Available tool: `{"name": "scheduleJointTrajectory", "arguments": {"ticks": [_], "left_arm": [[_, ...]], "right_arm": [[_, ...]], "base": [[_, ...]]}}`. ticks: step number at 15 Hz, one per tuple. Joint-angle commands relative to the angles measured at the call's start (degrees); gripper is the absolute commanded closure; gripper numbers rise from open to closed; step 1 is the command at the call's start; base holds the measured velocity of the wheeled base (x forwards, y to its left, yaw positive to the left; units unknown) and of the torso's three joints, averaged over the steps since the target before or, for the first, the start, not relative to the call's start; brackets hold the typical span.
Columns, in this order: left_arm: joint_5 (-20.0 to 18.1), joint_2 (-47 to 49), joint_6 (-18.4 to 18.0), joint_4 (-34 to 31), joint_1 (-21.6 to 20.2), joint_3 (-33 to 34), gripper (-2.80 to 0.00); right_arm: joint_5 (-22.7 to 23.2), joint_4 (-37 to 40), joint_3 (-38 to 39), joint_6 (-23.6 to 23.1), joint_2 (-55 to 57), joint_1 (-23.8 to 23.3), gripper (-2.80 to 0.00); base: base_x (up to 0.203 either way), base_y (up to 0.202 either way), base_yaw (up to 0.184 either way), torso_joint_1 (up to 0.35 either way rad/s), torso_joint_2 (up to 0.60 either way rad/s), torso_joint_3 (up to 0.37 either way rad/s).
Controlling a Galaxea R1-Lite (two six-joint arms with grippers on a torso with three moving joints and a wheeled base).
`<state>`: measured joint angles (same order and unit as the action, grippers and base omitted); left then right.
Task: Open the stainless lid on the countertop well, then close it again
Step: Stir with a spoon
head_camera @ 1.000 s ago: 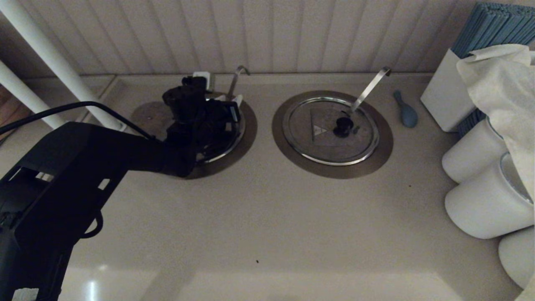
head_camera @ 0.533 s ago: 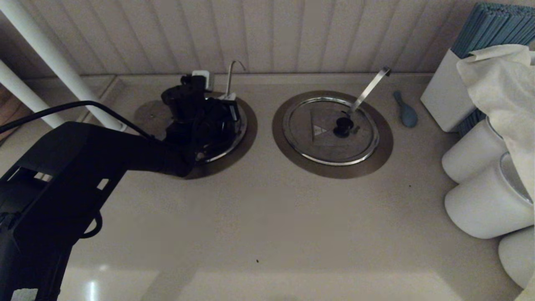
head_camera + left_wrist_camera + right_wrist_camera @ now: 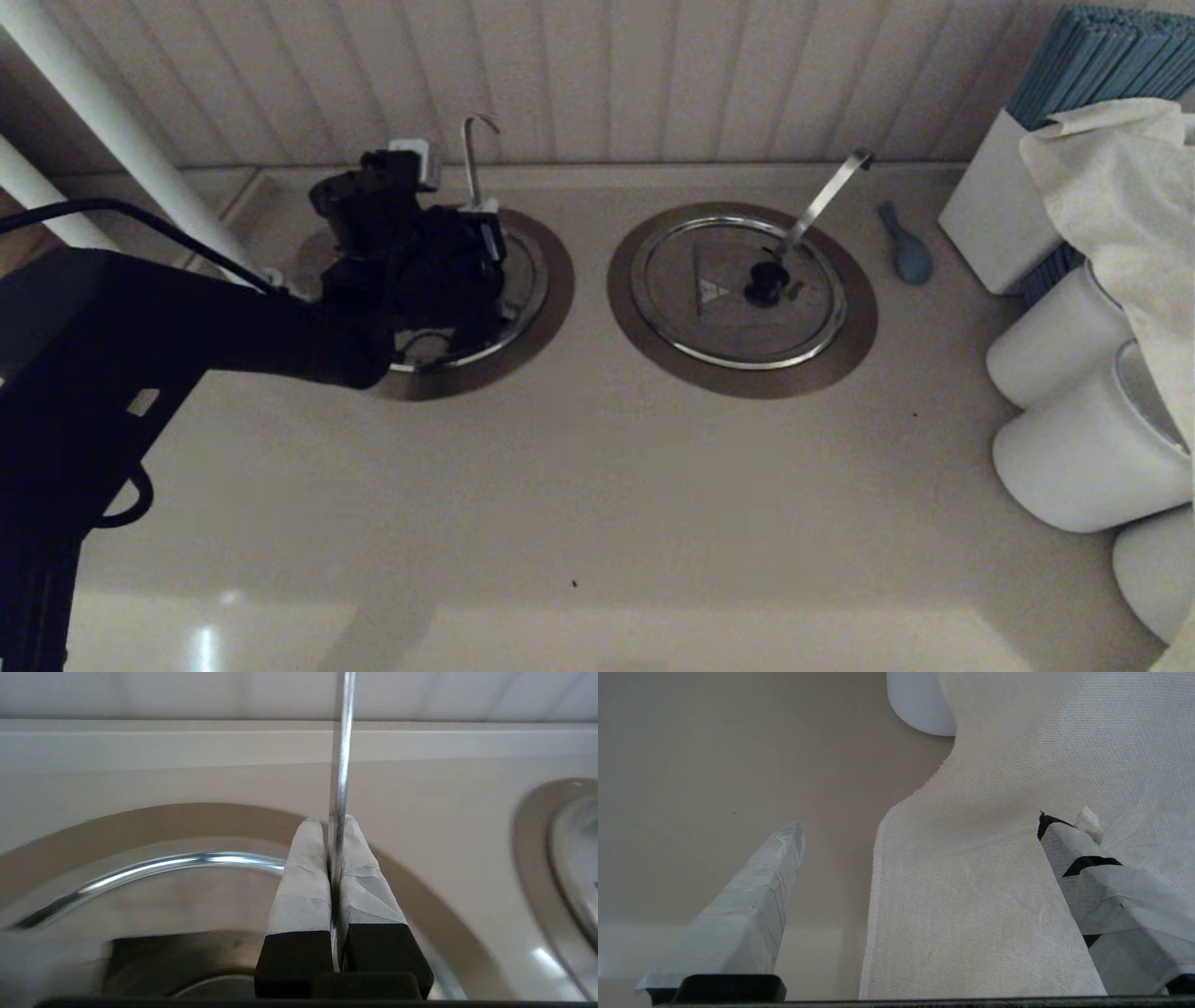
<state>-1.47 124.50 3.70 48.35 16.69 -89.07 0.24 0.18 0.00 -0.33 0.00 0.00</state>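
Your left gripper's taped fingers point(image 3: 303, 877) are pressed almost together, with the thin ladle handle point(image 3: 341, 756) pinched between them. That gripper point(image 3: 481, 213) sits at the far edge of the countertop well point(image 3: 557, 280). The dark wrist hides most of the stainless lid point(image 3: 523, 280), knob included. You see only its shiny rim point(image 3: 187, 861), so you can't tell whether it lies flat. The handle stands nearly upright and its hook tops out against the panelled wall point(image 3: 653, 84). The twin lid point(image 3: 719, 289) lies shut on the well to the right. Your right gripper point(image 3: 920, 823) hangs wide open over a pale cloth point(image 3: 994, 858) and the beige countertop point(image 3: 597, 485).
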Motion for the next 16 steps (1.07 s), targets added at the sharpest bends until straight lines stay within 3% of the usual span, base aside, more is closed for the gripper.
{"name": "scheduleJointTrajectory", "arguments": {"ticks": [1, 4, 9, 13, 16], "left_arm": [[-0.1, -2.2, 0.0, -0.8, -0.6, 1.3, 0.0], [-4.0, -6.8, 0.0, -7.0, -1.8, 4.4, 0.0], [-8.7, -13.9, -0.1, -22.1, -6.2, 4.0, 0.0], [-9.7, -13.5, -5.1, -22.5, -9.6, 4.0, 0.0], [-9.3, -13.6, -5.4, -22.8, -9.7, 3.9, 0.0]], "right_arm": [[0.0, 0.0, 0.0, 0.0, 0.1, 0.0, -2.8], [0.0, 0.0, 0.0, 0.0, 0.1, 0.0, -2.8], [0.0, 0.0, 0.0, 0.0, 0.1, 0.0, -2.8], [0.0, 0.0, 0.0, 0.0, 0.1, 0.0, -2.8], [0.0, 0.0, 0.0, 0.0, 0.1, 0.0, -2.8]], "base": [[0.0, 0.0, 0.0, 0.0, 0.0, 0.0], [0.0, 0.0, 0.0, 0.0, 0.0, 0.0], [0.0, 0.0, 0.0, 0.0, 0.0, 0.0], [0.0, 0.0, 0.0, 0.0, 0.0, 0.0], [0.0, 0.0, 0.0, 0.0, 0.0, 0.0]]}}
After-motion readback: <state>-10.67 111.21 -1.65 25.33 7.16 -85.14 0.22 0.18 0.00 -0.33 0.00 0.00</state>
